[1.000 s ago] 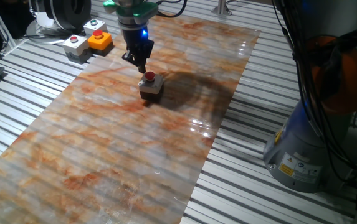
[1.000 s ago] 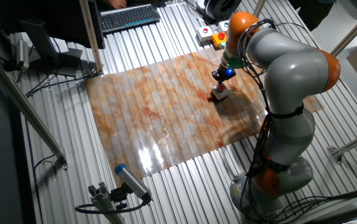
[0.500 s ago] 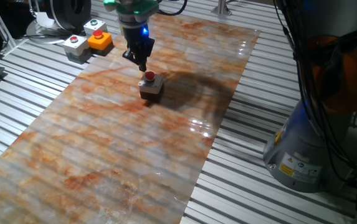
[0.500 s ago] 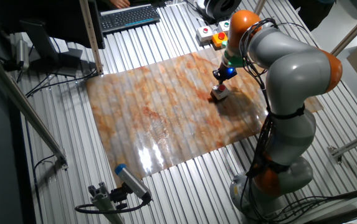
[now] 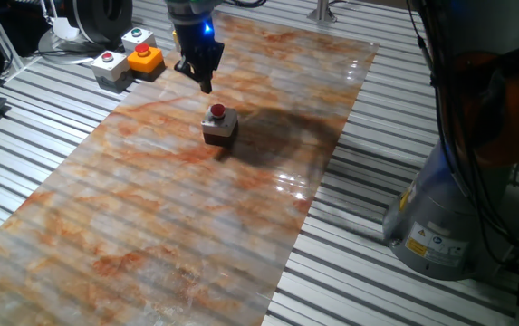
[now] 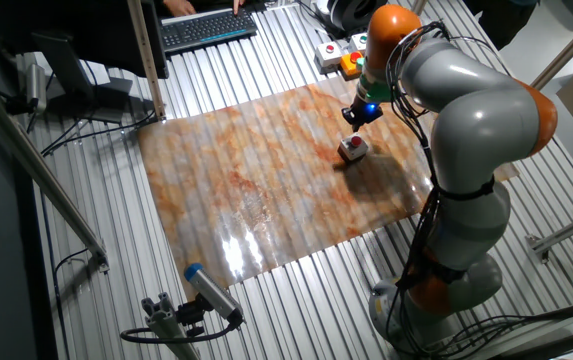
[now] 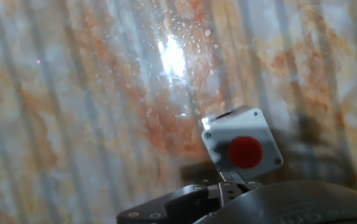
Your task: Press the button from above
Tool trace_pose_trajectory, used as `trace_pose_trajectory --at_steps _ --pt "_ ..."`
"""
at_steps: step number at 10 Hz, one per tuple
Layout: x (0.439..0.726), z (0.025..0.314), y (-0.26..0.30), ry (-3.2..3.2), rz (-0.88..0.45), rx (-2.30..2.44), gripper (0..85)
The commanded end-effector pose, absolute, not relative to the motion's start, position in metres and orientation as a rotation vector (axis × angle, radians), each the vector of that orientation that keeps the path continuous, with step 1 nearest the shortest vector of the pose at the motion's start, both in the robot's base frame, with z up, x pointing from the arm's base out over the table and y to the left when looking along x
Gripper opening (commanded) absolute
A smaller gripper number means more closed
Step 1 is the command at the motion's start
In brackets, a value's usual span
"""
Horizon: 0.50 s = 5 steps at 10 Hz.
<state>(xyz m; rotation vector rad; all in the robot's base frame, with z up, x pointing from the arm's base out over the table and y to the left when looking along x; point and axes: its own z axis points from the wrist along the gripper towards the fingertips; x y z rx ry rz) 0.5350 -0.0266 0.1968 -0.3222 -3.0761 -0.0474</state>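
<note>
The button (image 5: 217, 111) is a small round red cap on a little square box (image 5: 220, 128) with a pale grey top, standing on the marbled mat. It also shows in the other fixed view (image 6: 354, 143) and in the hand view (image 7: 245, 152). My gripper (image 5: 206, 84) hangs in the air above the button, offset a little to the far left of it and not touching it. In the hand view my fingertips (image 7: 231, 181) meet at the bottom edge, just below the box. The gripper (image 6: 352, 121) holds nothing.
An orange box with a red button (image 5: 146, 60), a light-grey box with a red button (image 5: 109, 64) and a box with a green button (image 5: 138, 38) stand at the far left, off the marbled mat (image 5: 150, 208). The robot's base (image 5: 440, 217) stands at the right.
My gripper has risen from just over the red button and now hangs clearly higher. The button box has not moved.
</note>
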Motion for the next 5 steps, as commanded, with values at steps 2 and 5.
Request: trace_pose_trajectory --at_steps 2,5 --pt "0.531 0.207 -0.021 -3.071 -0.059 -0.341 0.0" --pt "0.525 0.223 -0.015 -3.071 -0.057 -0.360 0.0"
